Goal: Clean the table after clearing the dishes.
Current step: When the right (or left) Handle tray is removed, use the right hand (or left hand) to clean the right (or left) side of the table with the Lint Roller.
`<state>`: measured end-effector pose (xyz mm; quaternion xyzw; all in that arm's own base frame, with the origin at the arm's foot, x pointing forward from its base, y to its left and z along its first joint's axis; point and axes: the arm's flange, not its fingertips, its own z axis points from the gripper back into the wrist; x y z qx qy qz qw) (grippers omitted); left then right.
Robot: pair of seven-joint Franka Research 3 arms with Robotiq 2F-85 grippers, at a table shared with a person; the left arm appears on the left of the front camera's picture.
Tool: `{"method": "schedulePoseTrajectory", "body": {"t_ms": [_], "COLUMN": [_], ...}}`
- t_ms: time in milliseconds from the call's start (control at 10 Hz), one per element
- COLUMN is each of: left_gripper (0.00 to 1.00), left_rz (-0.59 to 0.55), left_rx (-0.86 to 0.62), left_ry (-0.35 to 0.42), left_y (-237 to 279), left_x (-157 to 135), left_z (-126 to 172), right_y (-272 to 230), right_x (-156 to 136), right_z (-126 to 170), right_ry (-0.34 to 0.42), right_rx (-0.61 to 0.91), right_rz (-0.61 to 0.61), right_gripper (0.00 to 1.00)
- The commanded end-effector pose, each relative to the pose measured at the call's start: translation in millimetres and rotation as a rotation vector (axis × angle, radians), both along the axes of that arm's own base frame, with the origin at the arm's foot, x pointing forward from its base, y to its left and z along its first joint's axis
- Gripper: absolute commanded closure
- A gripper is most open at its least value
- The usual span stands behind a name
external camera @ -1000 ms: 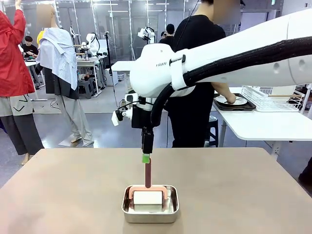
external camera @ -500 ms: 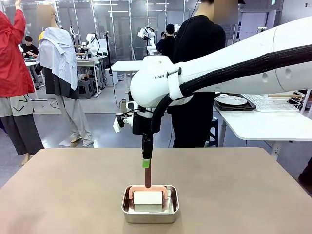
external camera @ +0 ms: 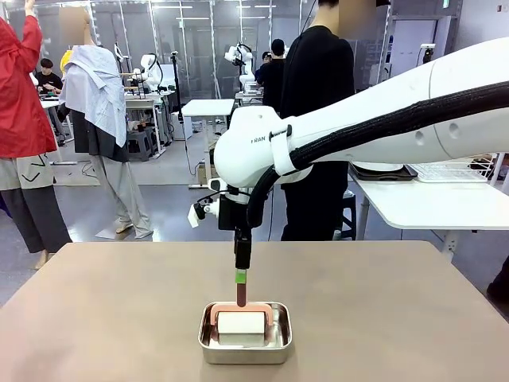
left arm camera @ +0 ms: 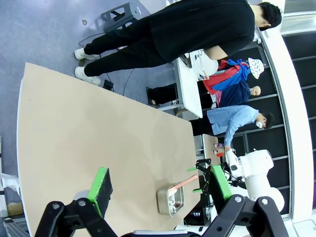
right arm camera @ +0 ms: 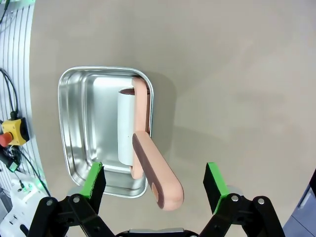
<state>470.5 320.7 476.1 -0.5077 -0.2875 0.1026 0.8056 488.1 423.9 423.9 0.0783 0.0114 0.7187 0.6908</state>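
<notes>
So, there's loads of room here: the small square steel pan (external camera: 245, 350) sits alone on the table (external camera: 119, 302), in the middle and close to the robot-side edge. The beige top is bare to the left, to the right and beyond the pan, all the way out to the far edge. A person in black (external camera: 318, 119) stands past that far edge, behind the pan. Further back and to the right of the pan there's a white side table (external camera: 429, 203) with a wire rack (external camera: 453, 171), plus a dark tray (external camera: 406, 172) carrying a white plate (external camera: 380, 167), well clear of the pan. A lint roller (external camera: 241, 322) lies in the pan with its salmon-pink handle (right arm camera: 155, 168) sticking up out of it. The right gripper (external camera: 241, 277) hangs straight above the pan. Its jaws are spread wide, with the handle between the green pads (right arm camera: 94, 181) and a gap on both sides, so it isn't touching or holding anything. The left gripper (left arm camera: 160, 183) is well off to the side of the pan, above the tabletop, also spread wide and empty.
</notes>
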Motion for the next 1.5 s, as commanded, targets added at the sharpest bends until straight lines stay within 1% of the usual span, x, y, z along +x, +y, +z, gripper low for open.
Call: {"method": "schedulePoseTrajectory", "body": {"t_ms": [0, 100, 200, 400, 500, 600, 700, 800, 900, 1000, 1100, 1200, 1300, 1400], "left_gripper": [0.0, 0.0, 0.0, 0.0, 0.0, 0.0, 0.0, 0.0, 0.0, 0.0, 0.0, 0.0, 0.0, 0.0], "left_rz": [-0.001, -0.001, -0.001, -0.001, -0.001, -0.001, -0.001, -0.001, -0.001, -0.001, -0.001, -0.001, -0.001, -0.001], "left_rx": [0.009, 0.009, 0.009, 0.009, 0.009, 0.009, 0.009, 0.009, 0.009, 0.009, 0.009, 0.009, 0.009, 0.009], "left_ry": [-0.003, -0.003, -0.003, -0.003, -0.003, -0.003, -0.003, -0.003, -0.003, -0.003, -0.003, -0.003, -0.003, -0.003], "left_y": [0.8, 0.8, 0.8, 0.8, 0.8, 0.8, 0.8, 0.8, 0.8, 0.8, 0.8, 0.8, 0.8, 0.8], "left_x": [-1.8, -1.8, -1.8, -1.8, -1.8, -1.8, -1.8, -1.8, -1.8, -1.8, -1.8, -1.8, -1.8, -1.8], "left_z": [1.5, 1.5, 1.5, 1.5, 1.5, 1.5, 1.5, 1.5, 1.5, 1.5, 1.5, 1.5, 1.5, 1.5], "right_y": [3.6, 3.7, 3.7, 5.2, 5.8, 5.4, 4.9, 5.7, 6.1, 6.3, 6.2, 7.1, 7.3, 7.3], "right_x": [-1.8, -0.9, -0.4, 0.4, 0.9, 1.1, 1.0, 0.6, 0.6, 1.1, 1.3, 0.7, 0.8, 0.6], "right_z": [-11.0, -13.8, -13.6, -15.5, -16.8, -16.7, -15.5, -15.3, -16.5, -17.3, -17.0, -16.4, -16.2, -16.0], "right_ry": [0.005, 0.017, 0.009, 0.01, 0.017, 0.022, 0.02, 0.02, 0.03, 0.036, 0.042, 0.053, 0.06, 0.059], "right_rx": [-0.05, -0.044, -0.055, -0.026, -0.038, -0.038, -0.036, -0.037, -0.041, -0.046, -0.052, -0.061, -0.064, -0.062], "right_rz": [-0.027, -0.041, -0.05, -0.044, -0.036, -0.039, -0.039, -0.037, -0.033, -0.035, -0.034, -0.036, -0.04, -0.044], "right_gripper": [0.0, 0.0, 0.0, 0.0, 0.16, 0.2, 0.36, 0.39, 0.56, 0.59, 0.75, 0.79, 0.95, 0.99]}}
